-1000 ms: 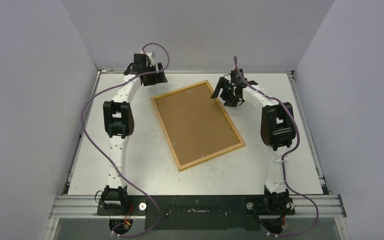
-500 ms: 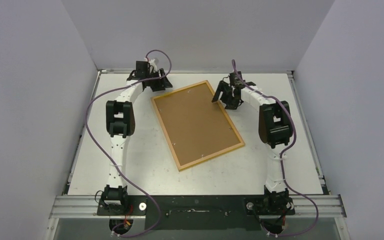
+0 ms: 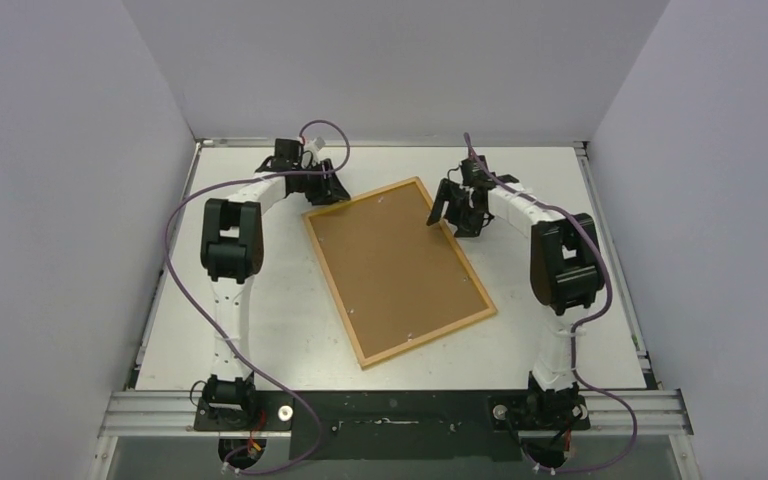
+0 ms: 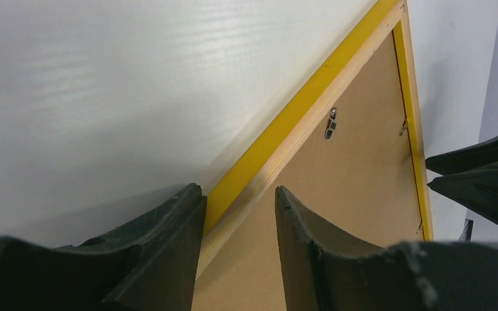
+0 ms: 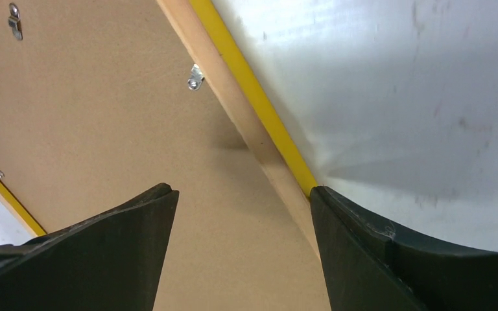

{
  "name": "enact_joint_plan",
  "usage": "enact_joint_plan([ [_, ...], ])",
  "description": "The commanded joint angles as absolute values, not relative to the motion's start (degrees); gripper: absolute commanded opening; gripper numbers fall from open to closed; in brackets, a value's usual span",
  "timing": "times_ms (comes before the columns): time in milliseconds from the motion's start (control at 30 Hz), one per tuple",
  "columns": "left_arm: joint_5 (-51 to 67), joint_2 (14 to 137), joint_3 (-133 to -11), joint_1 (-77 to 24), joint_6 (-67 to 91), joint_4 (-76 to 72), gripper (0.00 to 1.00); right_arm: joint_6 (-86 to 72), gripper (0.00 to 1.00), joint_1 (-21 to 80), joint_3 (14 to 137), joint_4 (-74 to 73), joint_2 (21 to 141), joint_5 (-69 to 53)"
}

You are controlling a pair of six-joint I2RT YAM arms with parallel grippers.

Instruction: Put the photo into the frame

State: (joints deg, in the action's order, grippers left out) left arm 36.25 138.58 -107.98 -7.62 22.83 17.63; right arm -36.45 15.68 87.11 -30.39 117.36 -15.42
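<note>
Frame (image 4: 295,111) lies face down mid-table with the brown backing board (image 3: 395,265) showing, and I can't see the photo. I've just swung the left gripper (image 4: 238,194) onto its far-left corner, jaws narrowing round the rim, not clamped yet. The right gripper (image 5: 240,194) straddles the far-right edge, wide apart, so probably a two-handed slide next.

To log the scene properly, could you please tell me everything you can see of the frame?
The frame lies flat, back up, skewed on the table. Its rim looks like light wood with a yellow outer edge; a brown backing board fills it, small metal clips along the rim. The left gripper straddles the rim near the far-left corner, the right gripper near the far-right one.
</note>
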Motion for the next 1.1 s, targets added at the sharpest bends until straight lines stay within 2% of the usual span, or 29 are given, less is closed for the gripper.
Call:
enact_joint_plan([
  [0, 37.8, 132.9, -104.1, -10.4, 21.5, 18.7, 0.41, -36.1, 0.75, 18.3, 82.6, -32.5, 108.7, -15.4],
  [167, 36.4, 130.4, -101.0, -12.1, 21.2, 20.8, 0.39, -33.5, 0.7, 20.2, 76.6, -33.9, 103.1, -16.3],
  [300, 34.1, 128.1, -98.6, -13.8, 18.1, 23.6, 0.39, -31.9, 0.7, 20.7, 74.8, -36.0, 100.0, -11.4],
  [433, 34.0, 126.3, -96.8, -13.9, 18.9, 23.2, 0.39, -30.4, 0.7, 21.1, 78.4, -36.1, 99.2, -6.5],
  [533, 34.1, 125.9, -97.3, -14.0, 19.8, 23.6, 0.39, -31.6, 0.69, 21.6, 82.7, -34.6, 101.8, -7.6],
  [933, 31.3, 126.2, -95.4, -13.9, 20.9, 23.7, 0.38, -46.9, 0.44, 26.9, 92.2, -23.0, 117.7, -15.2],
  [1067, 31.9, 127.0, -95.2, -13.8, 21.5, 23.8, 0.37, -48.5, 0.38, 27.7, 95.4, -21.1, 121.8, -15.2],
])
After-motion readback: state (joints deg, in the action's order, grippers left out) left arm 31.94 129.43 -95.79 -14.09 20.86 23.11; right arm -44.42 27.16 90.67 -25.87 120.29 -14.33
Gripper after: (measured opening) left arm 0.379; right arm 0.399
